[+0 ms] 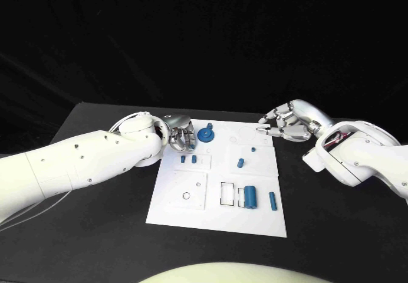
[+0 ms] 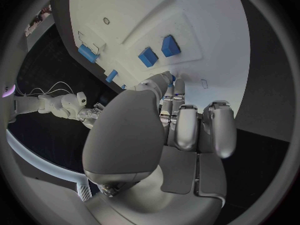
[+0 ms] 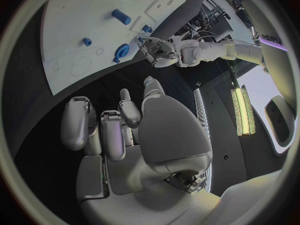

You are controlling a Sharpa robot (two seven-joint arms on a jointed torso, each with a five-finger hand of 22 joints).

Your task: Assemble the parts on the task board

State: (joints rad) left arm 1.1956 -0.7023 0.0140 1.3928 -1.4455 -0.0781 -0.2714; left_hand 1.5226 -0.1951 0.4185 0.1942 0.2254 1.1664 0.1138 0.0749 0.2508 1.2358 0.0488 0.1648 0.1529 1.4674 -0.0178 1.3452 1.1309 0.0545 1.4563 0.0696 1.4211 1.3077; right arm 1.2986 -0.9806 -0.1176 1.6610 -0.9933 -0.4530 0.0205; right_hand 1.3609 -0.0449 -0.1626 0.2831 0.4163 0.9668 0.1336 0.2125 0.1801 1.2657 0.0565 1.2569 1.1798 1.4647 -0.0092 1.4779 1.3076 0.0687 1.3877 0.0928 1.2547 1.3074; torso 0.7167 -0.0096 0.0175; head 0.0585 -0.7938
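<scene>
Looking down from my head, I see the task board (image 1: 255, 219) lying in the middle of the black counter (image 1: 102, 236), with my left hand (image 1: 180, 137) at its far left edge and my right hand (image 1: 285, 125) just off its far right corner. A round blue gear-like part (image 1: 206, 135) sits on the board just beside my left fingers (image 1: 186, 142); whether they touch it I cannot tell. 2 small blue blocks (image 1: 188, 158) lie below it, a small blue peg (image 1: 240, 163) stands near the centre, and a blue cylinder (image 1: 251, 196) and a slim blue bar (image 1: 272, 200) rest toward the near right.

From my left wrist, my left fingers are curled down toward the board's surface, with the 2 blocks beyond the fingertips. I see a small blue piece held at their tips, though they are partly hidden.

From my right wrist, my right fingers (image 3: 103, 130) are loosely bent and apart with nothing between them, hovering over the dark counter beside the board. The gear-like part lies across the board, next to my other hand.

My judgement is that the small blue part is the piece in hand. To do it well I should pinch it, keep it level, and line it up squarely over its seat before pressing.
</scene>
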